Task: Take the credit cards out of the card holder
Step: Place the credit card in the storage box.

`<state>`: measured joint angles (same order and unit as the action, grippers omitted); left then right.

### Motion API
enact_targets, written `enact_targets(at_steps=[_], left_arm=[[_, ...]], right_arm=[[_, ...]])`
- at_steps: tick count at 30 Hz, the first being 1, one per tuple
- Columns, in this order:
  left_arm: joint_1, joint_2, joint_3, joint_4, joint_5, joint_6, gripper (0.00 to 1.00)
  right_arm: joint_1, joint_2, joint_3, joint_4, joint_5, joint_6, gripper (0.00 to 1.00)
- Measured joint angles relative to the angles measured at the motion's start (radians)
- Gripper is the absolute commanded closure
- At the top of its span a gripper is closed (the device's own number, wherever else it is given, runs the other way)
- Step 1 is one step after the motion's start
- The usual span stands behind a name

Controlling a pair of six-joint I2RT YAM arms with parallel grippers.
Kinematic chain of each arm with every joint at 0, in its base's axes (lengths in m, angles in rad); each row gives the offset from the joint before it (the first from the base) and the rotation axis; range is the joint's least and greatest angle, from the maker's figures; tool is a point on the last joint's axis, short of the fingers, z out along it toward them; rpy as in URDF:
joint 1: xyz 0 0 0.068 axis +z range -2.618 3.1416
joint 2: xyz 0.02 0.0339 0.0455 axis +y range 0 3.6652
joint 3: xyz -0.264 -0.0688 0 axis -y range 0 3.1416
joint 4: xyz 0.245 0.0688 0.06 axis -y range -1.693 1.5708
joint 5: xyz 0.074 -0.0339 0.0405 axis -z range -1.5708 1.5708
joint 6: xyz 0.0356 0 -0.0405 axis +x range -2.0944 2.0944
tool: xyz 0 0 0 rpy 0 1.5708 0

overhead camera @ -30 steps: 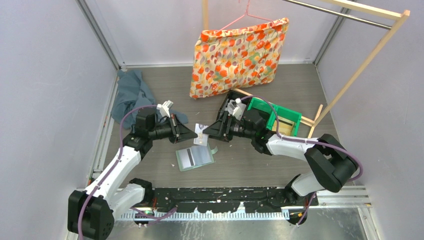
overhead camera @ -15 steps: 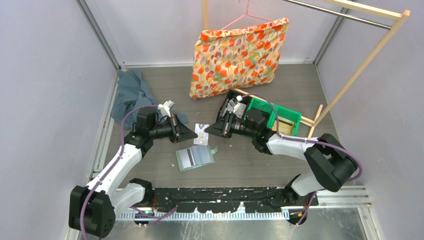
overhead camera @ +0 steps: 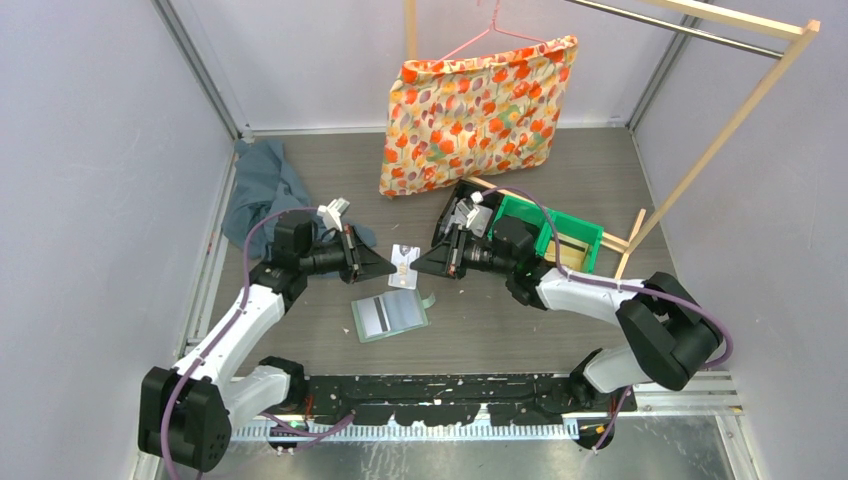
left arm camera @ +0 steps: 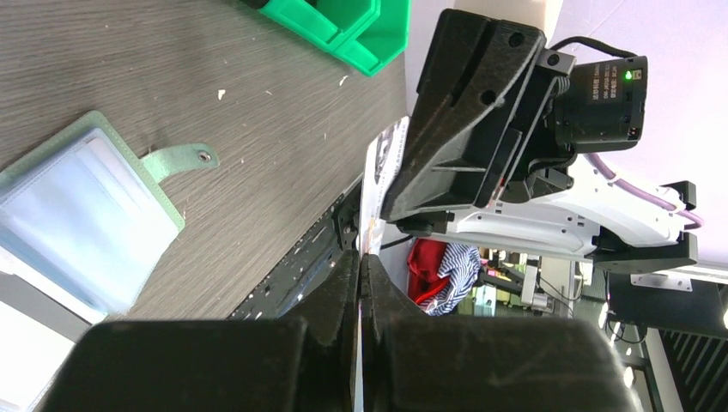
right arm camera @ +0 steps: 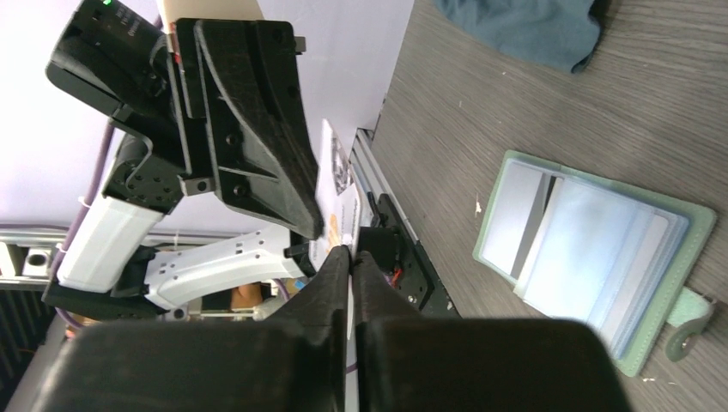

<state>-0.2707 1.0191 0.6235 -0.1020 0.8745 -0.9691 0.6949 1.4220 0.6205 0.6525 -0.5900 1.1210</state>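
Note:
The pale green card holder (overhead camera: 390, 316) lies open on the table with a dark-striped credit card showing in a clear pocket; it also shows in the wrist views (left arm camera: 86, 223) (right arm camera: 592, 249). One whitish credit card (overhead camera: 403, 263) hangs above the table just behind the holder, pinched from both ends. My left gripper (overhead camera: 392, 265) (left arm camera: 360, 257) is shut on its left edge. On the right edge my right gripper (overhead camera: 416, 268) (right arm camera: 350, 253) is shut. The card appears edge-on between the jaws in both wrist views (left arm camera: 378, 172) (right arm camera: 330, 163).
A blue-grey cloth (overhead camera: 262, 190) lies at the back left. Green bins (overhead camera: 555, 235) sit behind the right arm. A flowered cloth (overhead camera: 475, 110) hangs from a hanger at the back, and a wooden rack (overhead camera: 720, 140) stands on the right.
My right gripper, open a second ago, has shut on the card's right edge. The left gripper has kept its grip and place.

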Motion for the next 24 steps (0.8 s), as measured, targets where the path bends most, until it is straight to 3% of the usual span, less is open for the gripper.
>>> enact_targets(at_steps=[7, 11, 12, 18, 24], left_arm=[[0.001, 0.006, 0.000, -0.002, -0.008, 0.001, 0.97], [0.000, 0.007, 0.000, 0.001, -0.008, 0.001, 0.58], [0.000, 0.009, 0.000, 0.000, -0.009, -0.003, 0.54], [0.000, 0.011, 0.015, -0.057, -0.031, 0.021, 0.48], [0.000, -0.011, 0.078, -0.211, -0.116, 0.100, 0.48]], right_arm=[[-0.002, -0.008, 0.000, 0.003, 0.002, -0.001, 0.99], [0.000, -0.050, 0.000, -0.047, 0.028, -0.020, 0.99], [0.002, -0.073, 0.000, -0.076, 0.046, -0.035, 0.99], [0.003, -0.211, 0.022, -0.344, 0.246, -0.143, 0.99], [0.003, -0.274, 0.116, -0.665, 0.575, -0.245, 0.99]])
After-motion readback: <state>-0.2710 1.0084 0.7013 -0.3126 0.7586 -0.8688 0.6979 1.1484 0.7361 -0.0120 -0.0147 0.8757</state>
